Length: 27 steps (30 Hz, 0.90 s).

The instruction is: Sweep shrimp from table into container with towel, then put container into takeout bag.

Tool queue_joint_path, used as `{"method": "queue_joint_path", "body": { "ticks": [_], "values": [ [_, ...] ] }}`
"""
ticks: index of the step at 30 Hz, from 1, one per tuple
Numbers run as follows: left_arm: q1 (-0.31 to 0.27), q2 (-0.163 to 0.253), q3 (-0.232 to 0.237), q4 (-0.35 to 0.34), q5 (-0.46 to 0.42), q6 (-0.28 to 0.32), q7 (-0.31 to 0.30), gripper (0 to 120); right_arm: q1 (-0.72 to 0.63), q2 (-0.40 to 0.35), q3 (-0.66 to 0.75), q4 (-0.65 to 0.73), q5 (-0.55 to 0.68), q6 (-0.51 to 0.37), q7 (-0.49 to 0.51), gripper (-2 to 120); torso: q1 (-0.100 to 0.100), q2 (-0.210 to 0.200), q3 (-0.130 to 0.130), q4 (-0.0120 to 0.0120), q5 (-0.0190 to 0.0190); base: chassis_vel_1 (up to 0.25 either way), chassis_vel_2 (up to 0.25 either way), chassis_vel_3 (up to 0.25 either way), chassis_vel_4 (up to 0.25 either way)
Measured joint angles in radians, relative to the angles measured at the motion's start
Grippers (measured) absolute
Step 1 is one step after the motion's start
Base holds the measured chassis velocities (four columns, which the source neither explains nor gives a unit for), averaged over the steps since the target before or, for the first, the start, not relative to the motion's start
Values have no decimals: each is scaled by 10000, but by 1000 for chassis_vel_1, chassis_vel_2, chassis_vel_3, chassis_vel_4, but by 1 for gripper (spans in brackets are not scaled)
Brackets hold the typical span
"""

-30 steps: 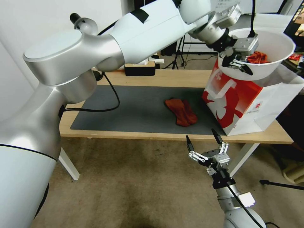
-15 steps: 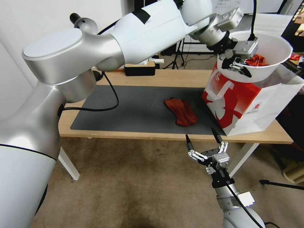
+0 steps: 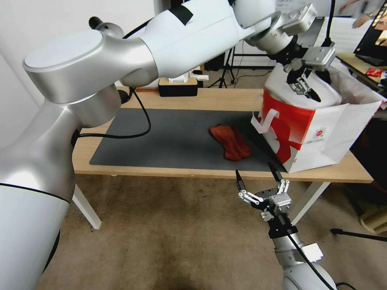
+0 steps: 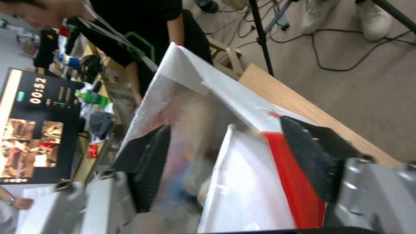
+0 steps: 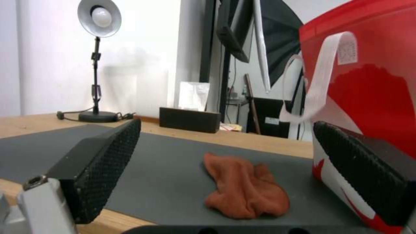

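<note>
My left gripper (image 3: pixel 303 82) releases the bowl's (image 3: pixel 282 86) rim, sunk into the bag (image 3: pixel 300 133) at the table's (image 3: pixel 169 98) right end. My right gripper (image 3: pixel 258 181) hangs released before the table edge, towel (image 3: pixel 230 141) on the mat (image 3: pixel 169 137).

The head camera looks forward and down from above the near edge of the table (image 3: pixel 133 171), taking in the whole dark mat (image 3: pixel 169 141). The left wrist camera sits far right, close over the open top of the takeout bag (image 4: pixel 242 182), facing down into it. The right wrist camera sits low, just off the near edge, facing across the mat toward the far wall. It shares the towel (image 5: pixel 245 188) and bag front with the head view.
</note>
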<state>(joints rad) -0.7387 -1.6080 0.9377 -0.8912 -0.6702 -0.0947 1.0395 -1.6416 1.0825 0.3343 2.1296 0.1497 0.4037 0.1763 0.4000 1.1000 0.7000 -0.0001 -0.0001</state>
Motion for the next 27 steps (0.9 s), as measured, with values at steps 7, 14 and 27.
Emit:
{"method": "queue_joint_path", "body": {
  "ticks": [7,14,27],
  "values": [
    [36,0,-932,484,319,102,-153,96,50,-181,43,-31,113,-5,-5,100,-1,0,-1,0,0,0,0,0,0],
    [1195,973,-2742,310,1311,416,-1963,100,80,-305,99,-81,287,-6,8,100,1,-3,1,-1,-1,0,0,0,0],
    [3748,5189,-4489,-3507,936,2551,-6800,100,-5,-267,157,-77,288,-42,34,100,0,-1,-1,6,-7,0,0,0,0]
  ]
}}
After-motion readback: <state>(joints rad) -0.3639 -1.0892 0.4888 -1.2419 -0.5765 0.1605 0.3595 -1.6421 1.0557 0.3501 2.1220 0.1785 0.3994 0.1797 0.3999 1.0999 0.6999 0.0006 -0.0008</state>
